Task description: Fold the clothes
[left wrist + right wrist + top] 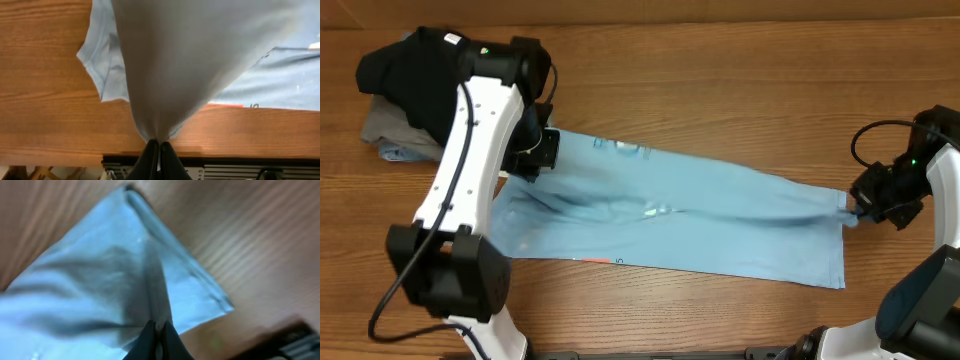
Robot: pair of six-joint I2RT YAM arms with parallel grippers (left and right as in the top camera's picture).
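Tabletop [720, 80]: warm brown wood grain, filling nearly all of the overhead view; a dark rail runs along its near edge in the left wrist view. A bit of the room shows past it.
T-shirt [680, 215]: sky-blue, stretched in a long band across the middle of the tabletop, left end near the left arm, right end at the right arm; white print faces up, with a bit of red lettering at the near edge.
Pile behind: black shirt [395, 70] on grey folded garments [385, 130], far left corner, apart from the T-shirt.
Left gripper [159, 145]: fingers pinched tight on a peak of blue cloth, lifted off the wood.
Right gripper [159, 327]: fingers closed on the opposite end, fabric tenting up.
Step in hand: likely a lengthwise fold, both ends held taut.
Next move: probably both grippers opening, letting the cloth go so the band lands flat; a slack side would wrinkle.
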